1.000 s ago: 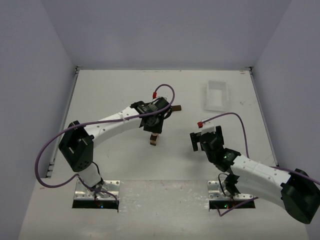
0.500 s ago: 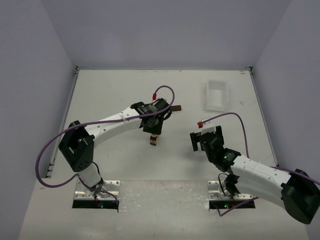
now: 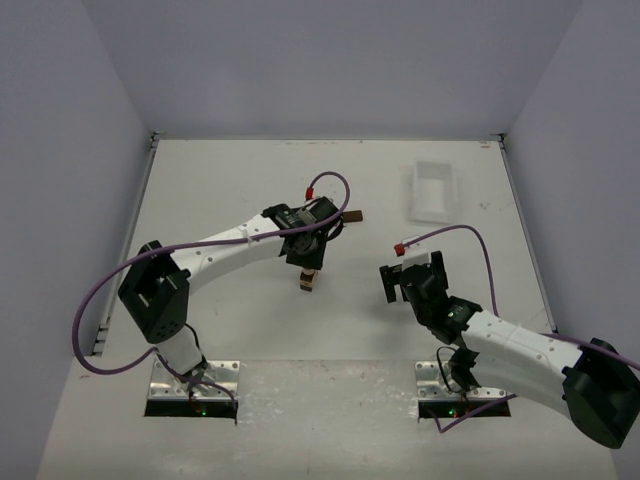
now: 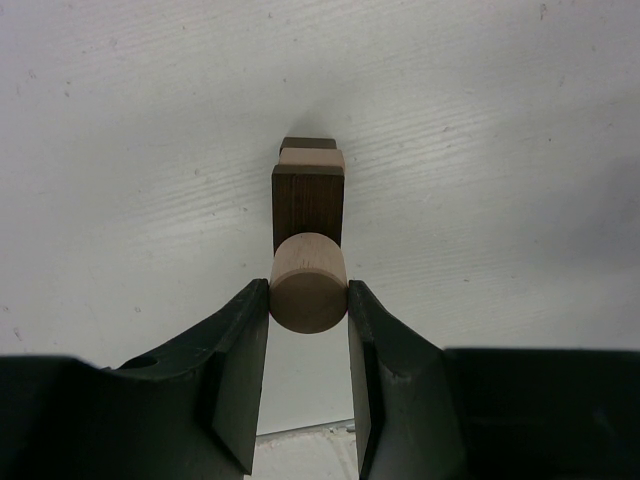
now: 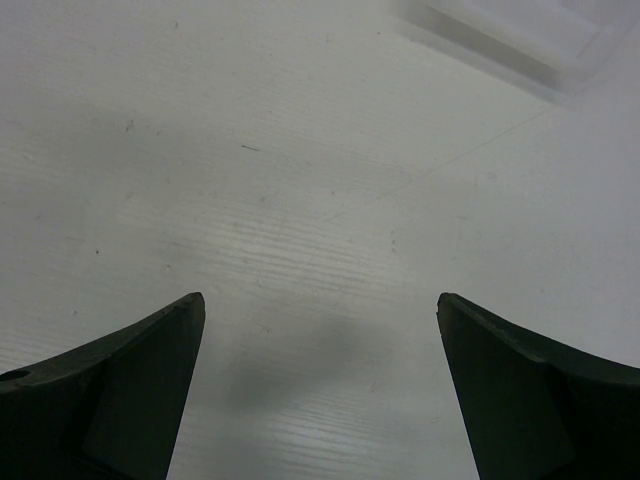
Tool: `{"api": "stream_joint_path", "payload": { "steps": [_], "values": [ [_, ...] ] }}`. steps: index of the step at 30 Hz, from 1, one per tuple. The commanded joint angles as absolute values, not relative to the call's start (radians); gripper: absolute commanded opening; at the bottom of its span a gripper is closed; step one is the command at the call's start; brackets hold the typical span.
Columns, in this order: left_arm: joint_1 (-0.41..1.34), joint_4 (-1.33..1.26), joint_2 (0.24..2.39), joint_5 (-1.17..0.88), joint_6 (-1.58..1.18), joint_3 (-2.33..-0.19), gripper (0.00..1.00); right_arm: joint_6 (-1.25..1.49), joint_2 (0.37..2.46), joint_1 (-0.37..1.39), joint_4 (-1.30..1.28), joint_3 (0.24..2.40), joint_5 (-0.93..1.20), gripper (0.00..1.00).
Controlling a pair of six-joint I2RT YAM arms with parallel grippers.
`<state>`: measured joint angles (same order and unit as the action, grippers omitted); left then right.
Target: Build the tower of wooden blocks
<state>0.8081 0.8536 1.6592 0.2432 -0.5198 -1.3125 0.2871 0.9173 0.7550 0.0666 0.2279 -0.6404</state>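
The wood block tower (image 3: pixel 308 281) stands mid-table as a small stack. In the left wrist view it shows a dark brown block (image 4: pixel 308 208) over a light tan one (image 4: pixel 311 157) and another dark one beneath. My left gripper (image 3: pixel 311 262) is shut on a light tan wooden cylinder (image 4: pixel 308 283), held right at the top of the stack; I cannot tell if it touches. My right gripper (image 3: pixel 410 281) is open and empty to the right of the tower, with bare table between its jaws (image 5: pixel 320 310).
A loose dark brown block (image 3: pixel 355 216) lies just beyond the left gripper. A white plastic tray (image 3: pixel 433 192) sits at the back right, and its corner shows in the right wrist view (image 5: pixel 520 30). Walls enclose the table on three sides.
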Motion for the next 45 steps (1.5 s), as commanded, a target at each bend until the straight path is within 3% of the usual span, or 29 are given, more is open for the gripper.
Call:
{"api": "stream_joint_path", "payload": {
  "steps": [1, 13, 45],
  "values": [
    [0.800, 0.829, 1.675, 0.247, -0.506, -1.325, 0.04, 0.282, 0.911, 0.752, 0.100, 0.247, -0.641, 0.99],
    [0.795, 0.825, 1.672, 0.255, -0.506, -1.324, 0.04, 0.278, 0.917, 0.752, 0.102, 0.249, -0.634, 0.99],
    [0.793, 0.813, 1.677, 0.257, -0.502, -1.321, 0.27, 0.264, 0.913, 0.752, 0.107, 0.244, -0.620, 0.99]
  ]
}}
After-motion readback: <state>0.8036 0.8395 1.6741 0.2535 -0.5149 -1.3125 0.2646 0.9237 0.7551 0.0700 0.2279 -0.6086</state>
